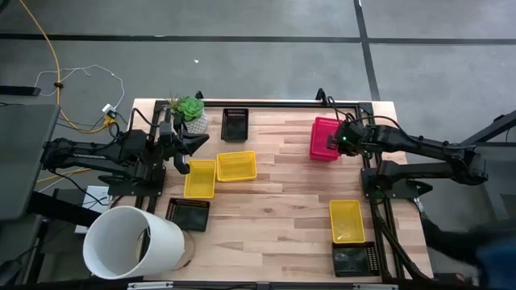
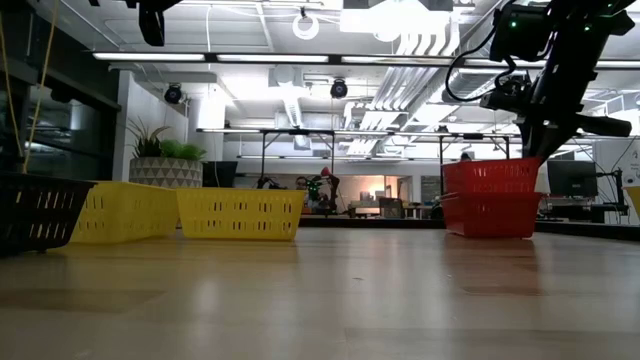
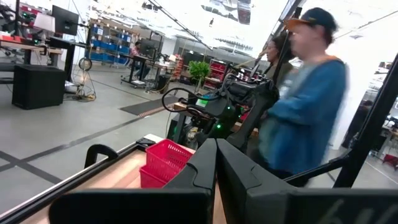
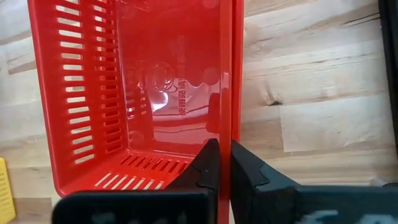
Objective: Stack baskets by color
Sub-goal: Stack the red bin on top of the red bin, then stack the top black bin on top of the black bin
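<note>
Two pink-red baskets (image 2: 491, 198) stand nested one in the other at the table's far right; the upper one (image 4: 143, 87) has my right gripper (image 4: 224, 144) shut on its wall. At the left, two yellow baskets (image 1: 200, 178) (image 1: 236, 165) rest on the table side by side, and a third (image 1: 346, 220) lies at the near right. Black baskets lie at the far middle (image 1: 235, 123), the near left (image 1: 188, 213) and the near right corner (image 1: 353, 259). My left gripper (image 1: 182, 155) is shut on nothing, held level above the table's left edge. My right gripper pinches the upper pink-red basket's right long wall at its rim (image 4: 226, 118), one finger inside the basket and one outside. The fingers come steeply from above, pointing down. The basket sits upright in the pink-red basket under it (image 2: 490, 218).
A large white cylinder (image 1: 133, 242) lies at the near left corner, and a potted green plant (image 1: 191, 113) stands at the far left. Bare wood spreads across the table's middle (image 1: 282, 201). A person (image 3: 305, 93) stands beyond the table's right side.
</note>
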{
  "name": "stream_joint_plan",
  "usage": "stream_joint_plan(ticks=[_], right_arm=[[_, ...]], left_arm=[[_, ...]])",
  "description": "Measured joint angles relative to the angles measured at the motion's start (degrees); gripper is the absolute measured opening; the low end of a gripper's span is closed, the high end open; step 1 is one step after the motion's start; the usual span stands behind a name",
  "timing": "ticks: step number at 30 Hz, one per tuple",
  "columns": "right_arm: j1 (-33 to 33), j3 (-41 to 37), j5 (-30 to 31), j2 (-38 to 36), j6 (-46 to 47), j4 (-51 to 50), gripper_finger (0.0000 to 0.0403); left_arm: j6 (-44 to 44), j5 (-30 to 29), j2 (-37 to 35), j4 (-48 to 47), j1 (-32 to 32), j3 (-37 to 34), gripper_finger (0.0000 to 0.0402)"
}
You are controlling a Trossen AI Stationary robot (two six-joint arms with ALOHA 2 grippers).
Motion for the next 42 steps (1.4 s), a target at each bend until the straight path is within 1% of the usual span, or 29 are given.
stream_joint_plan(ticks=[5, 11, 17, 20, 23, 25, 27, 29, 33, 37, 40, 42], right_arm=[[0.0, 0.0, 0.41, 0.0, -0.02, -0.39, 0.0045], [0.0, 0.0, 0.77, 0.0, -0.18, -0.37, 0.0111], [0.0, 0.0, 1.19, -1.24, -7.13, -0.53, 0.017], [0.0, 0.0, 3.34, -3.44, -8.89, -0.67, 0.0184], [0.0, 0.0, 5.75, -6.32, -11.06, -0.55, 0.0186], [0.09, 0.0, 7.01, -8.36, -14.58, 0.63, 0.0185], [0.53, 0.0, 6.79, -10.59, -20.77, 4.25, 0.0185], [1.34, 0.0, 4.55, -12.84, -27.74, 10.48, 0.0185], [3.49, 0.0, -0.15, -16.21, -37.41, 26.62, 0.0185], [5.97, 0.0, -5.3, -16.99, -45.63, 42.54, 0.0185], [7.93, 0.01, -9.08, -16.68, -52.5, 49.85, 0.0185], [9.22, 0.02, -11.41, -16.55, -57.85, 51.3, 0.0184]], left_arm=[[0.0, 0.02, 0.02, 0.01, 0.0, 0.0, 0.0], [0.0, 0.01, 0.0, 0.0, 0.0, 0.0, 0.0], [0.0, 0.02, 0.02, 0.01, 0.0, 0.0, 0.0], [0.0, 0.02, 0.01, 0.0, 0.0, 0.0, 0.0], [0.02, 0.22, 0.0, 0.52, 0.0, 0.0, 0.0], [0.0, 0.22, 0.0, 1.64, 0.0, 0.0, 0.0], [0.01, 0.22, 0.0, 2.8, 0.0, 0.0, 0.0], [0.0, 0.22, 0.0, 3.43, 0.0, 0.0, 0.0], [0.0, 0.24, 0.0, 3.67, 0.0, 0.0, 0.0], [-0.07, 0.24, 0.0, 3.71, 0.0, 0.0, 0.0], [-0.16, 0.24, 0.0, 3.71, 0.0, 0.0, 0.0], [-0.04, 0.24, 0.0, 3.71, 0.0, 0.0, 0.0]])
